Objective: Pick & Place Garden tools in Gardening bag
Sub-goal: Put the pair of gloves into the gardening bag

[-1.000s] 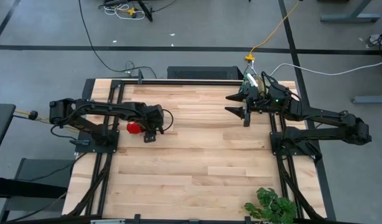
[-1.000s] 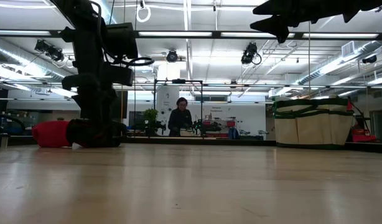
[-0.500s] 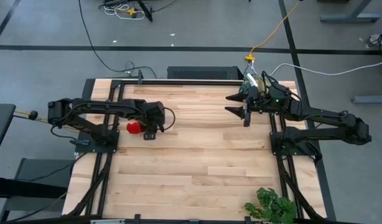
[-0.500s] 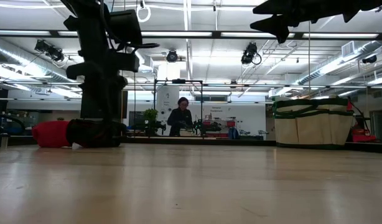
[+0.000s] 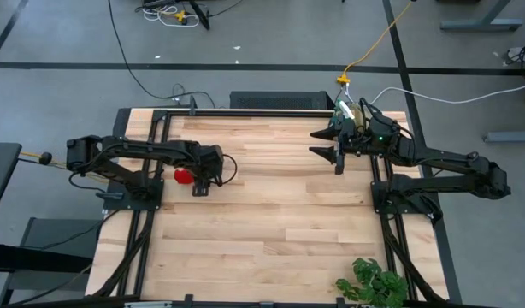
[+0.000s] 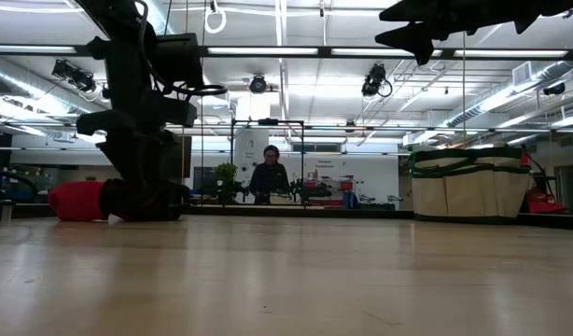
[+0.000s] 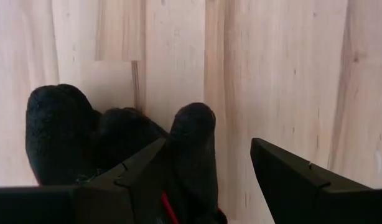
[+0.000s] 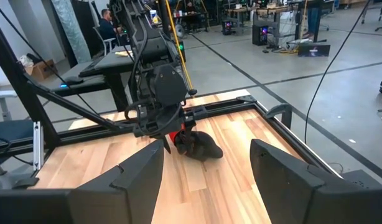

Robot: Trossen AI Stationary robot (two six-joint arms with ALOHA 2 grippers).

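A red-and-black glove [image 5: 185,175] lies flat on the wooden table near its left side, its black fingers [image 7: 85,134] spread on the wood. My left gripper [image 5: 200,183] points down over the glove's black fingers, open. One black glove finger [image 7: 192,146] runs between its jaws. The beige gardening bag [image 6: 459,182] with a dark green rim stands upright on the table at the far right. My right gripper [image 5: 335,145] hangs open, high above the table's far right part, with nothing in it [image 8: 206,149]. My left gripper comes at the glove from above, pointing steeply down. Its open fingers [image 7: 138,177] stand over the glove's black finger end [image 7: 192,146]. I cannot tell whether they touch the glove, which lies flat on the table.
A leafy green plant [image 5: 374,282] sits at the table's near right corner. Black frame rails [image 5: 245,111] run along the far edge and both sides. Bare wood [image 5: 271,205] fills the middle. A person [image 6: 270,177] stands far off in the room beyond.
My left gripper has risen a little above the glove and come back down onto its black fingers, rolling slightly. The glove has stayed where it was.
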